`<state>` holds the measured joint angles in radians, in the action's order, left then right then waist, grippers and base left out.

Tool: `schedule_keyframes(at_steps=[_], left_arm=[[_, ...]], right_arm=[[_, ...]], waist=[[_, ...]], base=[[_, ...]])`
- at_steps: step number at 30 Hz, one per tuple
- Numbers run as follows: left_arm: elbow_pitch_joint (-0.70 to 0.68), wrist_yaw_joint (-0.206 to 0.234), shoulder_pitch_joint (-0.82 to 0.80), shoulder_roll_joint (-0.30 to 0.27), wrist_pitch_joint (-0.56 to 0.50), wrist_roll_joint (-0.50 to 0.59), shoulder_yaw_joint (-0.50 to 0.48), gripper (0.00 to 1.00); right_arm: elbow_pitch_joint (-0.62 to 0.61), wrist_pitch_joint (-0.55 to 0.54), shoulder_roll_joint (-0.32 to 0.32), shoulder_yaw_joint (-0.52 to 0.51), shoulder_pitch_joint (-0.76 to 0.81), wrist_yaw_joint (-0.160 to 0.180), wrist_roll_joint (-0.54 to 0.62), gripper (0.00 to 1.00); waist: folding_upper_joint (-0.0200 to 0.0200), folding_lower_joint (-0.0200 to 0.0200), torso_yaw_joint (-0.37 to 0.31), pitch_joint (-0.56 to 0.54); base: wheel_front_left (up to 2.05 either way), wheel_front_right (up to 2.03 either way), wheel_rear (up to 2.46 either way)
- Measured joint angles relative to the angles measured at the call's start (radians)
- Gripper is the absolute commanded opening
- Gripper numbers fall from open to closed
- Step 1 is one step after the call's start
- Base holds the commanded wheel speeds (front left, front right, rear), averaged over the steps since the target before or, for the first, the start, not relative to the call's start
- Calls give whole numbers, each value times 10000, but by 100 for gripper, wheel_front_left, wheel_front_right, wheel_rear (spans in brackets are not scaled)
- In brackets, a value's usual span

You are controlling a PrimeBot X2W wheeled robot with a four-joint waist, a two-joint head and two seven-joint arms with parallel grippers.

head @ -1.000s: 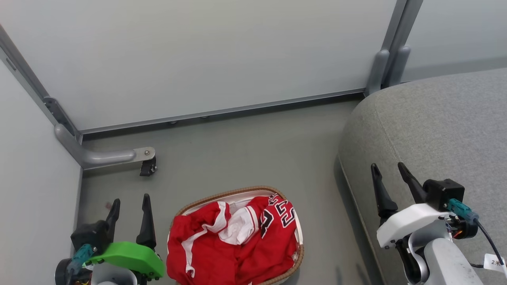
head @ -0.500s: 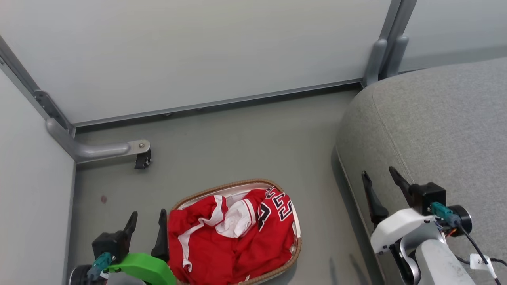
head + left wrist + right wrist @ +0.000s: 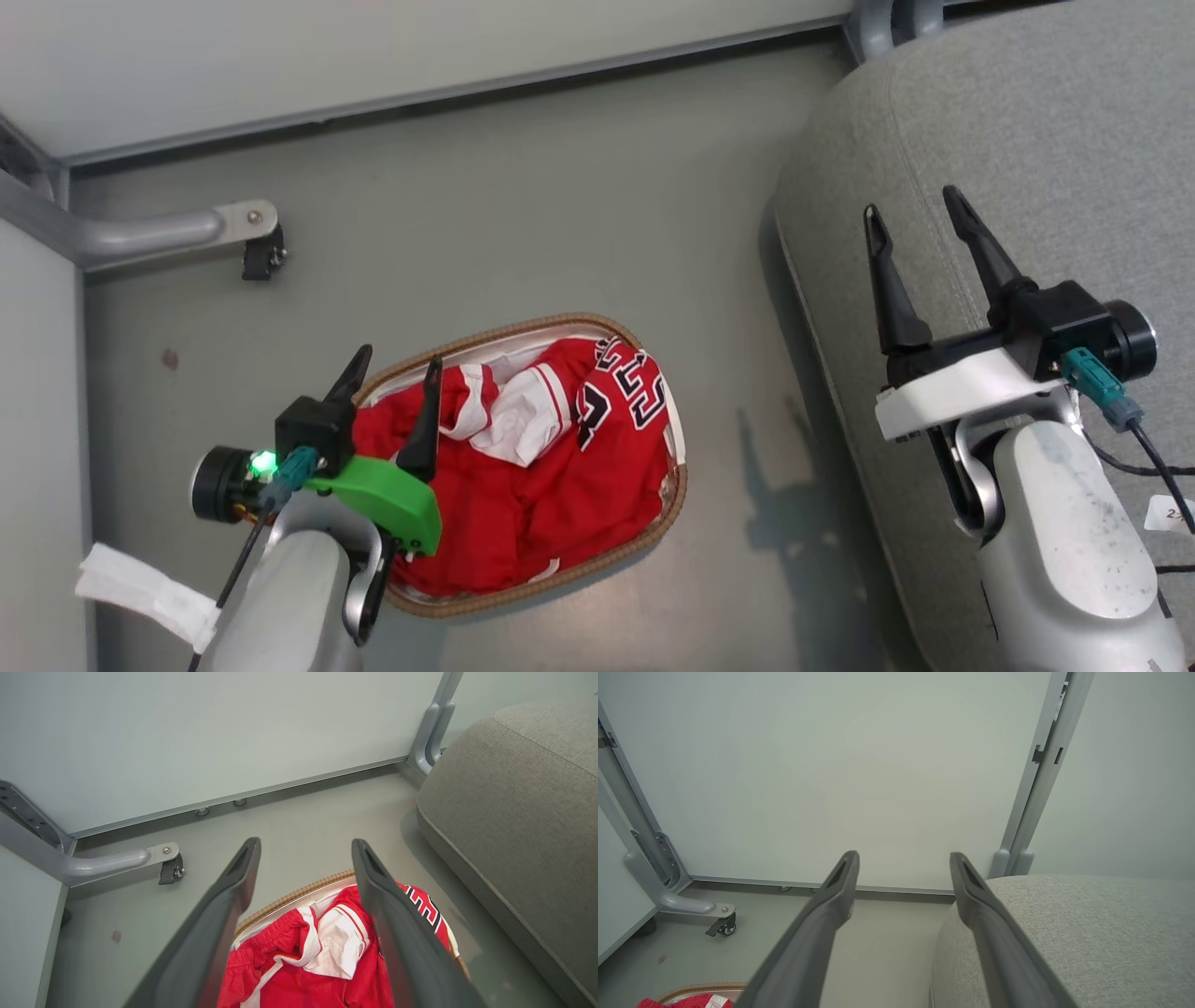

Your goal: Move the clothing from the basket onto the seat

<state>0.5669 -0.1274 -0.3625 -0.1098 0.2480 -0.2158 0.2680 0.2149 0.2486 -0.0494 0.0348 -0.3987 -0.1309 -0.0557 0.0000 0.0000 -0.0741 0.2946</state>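
Left gripper (image 3: 400, 355) hangs over the left edge of the basket (image 3: 560, 581), fingers spread and empty, and its body hides part of that rim. Red clothing (image 3: 560, 467) lies crumpled inside the basket, its numerals partly folded under. Right gripper (image 3: 910, 201), also spread and empty, is above the seat (image 3: 1046, 112), which the head view's right edge cuts off.

clothing (image 3: 523, 485): smooth cloth; basket (image 3: 579, 318): woven rim; seat (image 3: 1027, 112): matt, coarse-weave fabric
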Motion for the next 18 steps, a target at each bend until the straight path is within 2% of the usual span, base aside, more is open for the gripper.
schedule_keyframes(at_steps=[8,18], left_arm=[[1070,0,-1952,-573,163,383,1108,100],[2894,-2,-3640,-1070,169,380,1965,100]], right_arm=[[-922,132,0,236,-1041,-2,-27,100],[-1661,134,-6,447,-1525,-2,-516,100]], waist=[[0,0,-450,1805],[0,1,-1056,3842]], base=[[0,0,0],[0,0,0]])
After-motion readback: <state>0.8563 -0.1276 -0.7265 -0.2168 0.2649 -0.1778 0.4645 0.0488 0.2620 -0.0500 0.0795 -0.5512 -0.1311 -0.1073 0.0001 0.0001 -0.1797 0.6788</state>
